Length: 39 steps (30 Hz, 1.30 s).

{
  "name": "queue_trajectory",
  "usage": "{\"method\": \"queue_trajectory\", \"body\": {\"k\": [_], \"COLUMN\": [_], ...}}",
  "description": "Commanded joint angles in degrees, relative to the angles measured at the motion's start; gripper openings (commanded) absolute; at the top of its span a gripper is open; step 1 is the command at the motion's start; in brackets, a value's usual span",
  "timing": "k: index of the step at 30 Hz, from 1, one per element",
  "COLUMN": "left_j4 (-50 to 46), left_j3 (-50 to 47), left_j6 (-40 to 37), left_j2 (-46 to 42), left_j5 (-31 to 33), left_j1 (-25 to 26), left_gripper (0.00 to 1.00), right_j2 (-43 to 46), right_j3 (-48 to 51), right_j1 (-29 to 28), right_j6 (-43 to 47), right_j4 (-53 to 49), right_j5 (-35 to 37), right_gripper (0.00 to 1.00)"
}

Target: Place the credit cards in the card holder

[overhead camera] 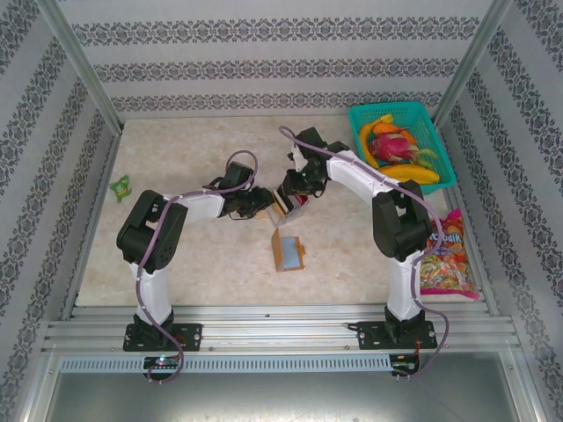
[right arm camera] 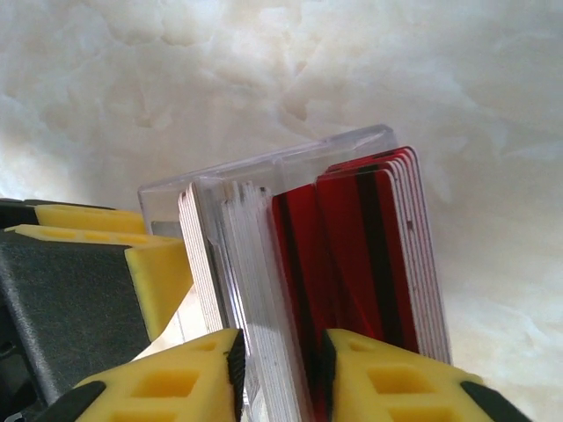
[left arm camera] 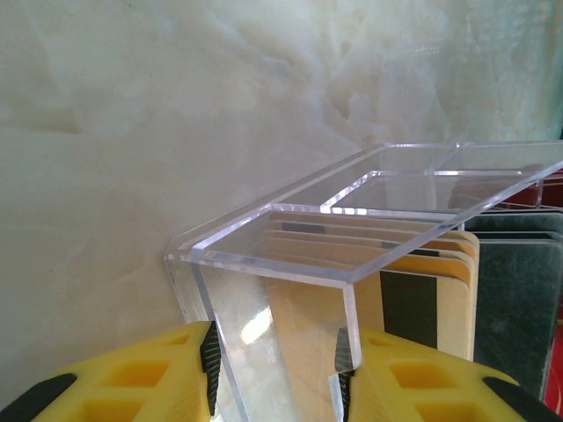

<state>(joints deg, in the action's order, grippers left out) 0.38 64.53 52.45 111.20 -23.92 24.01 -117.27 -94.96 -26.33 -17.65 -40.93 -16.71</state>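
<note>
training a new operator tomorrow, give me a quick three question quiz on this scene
1. True or false: the card holder lies on the table, apart from the clear box.
2. What does the left pincer grip? A) a red card B) the clear box C) the fruit basket
3. In the right wrist view, what colour are the credit cards with the dark stripe?
Key: 1 true; 2 B; 3 red

- pale marbled table (overhead camera: 202, 264) carries everything
- teal basket (overhead camera: 391, 106) sits far right
- candy bag (overhead camera: 447, 259) lies near right
- green toy (overhead camera: 120, 186) lies left
- card holder (overhead camera: 288, 251) sits near centre
</note>
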Motion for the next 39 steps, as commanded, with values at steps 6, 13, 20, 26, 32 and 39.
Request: {"method": "queue_trajectory", "body": {"k": [6,13,20,26,32,39], "left_j4": [-3.38,-3.63,-3.54,-4.61,-4.34,-4.98], "left_j3": [-0.46,-0.46,-0.37,-0.1,-0.49,-0.81], "left_j6": [-1.68,-1.72,-1.5,-2.4,-2.33,-2.61], "left_j2": [0.51,0.56,0.68,0.34,0.11,-0.72], "left_j5": [-0.67,-0.67,-0.67,-0.1,-0.29,1.31], "left_j1": [0.78,0.78,0.78,0.8,0.81,0.78], "left_gripper": [0.41,0.41,0.41,0.4,0.4,0.37], "right_j2": [3.05,2.3,2.31,4.19,3.1,-1.86], "right_j3": [-1.37,-0.56,0.34,1.04,0.86,-0.5], "right_j1": [1.58,1.97,1.89,3.3,6.75,10.25], "right_j6": [0.16,0.25,0.34,0.14,2.47,8.92], "right_j4": [-0.56,-0.18,1.34,1.34,-1.72,-4.07], "right_j5": [7.69,6.45,1.9,8.06,14.99,12.13], "right_gripper": [0.54,0.58,0.54,0.55,0.59,0.65]}}
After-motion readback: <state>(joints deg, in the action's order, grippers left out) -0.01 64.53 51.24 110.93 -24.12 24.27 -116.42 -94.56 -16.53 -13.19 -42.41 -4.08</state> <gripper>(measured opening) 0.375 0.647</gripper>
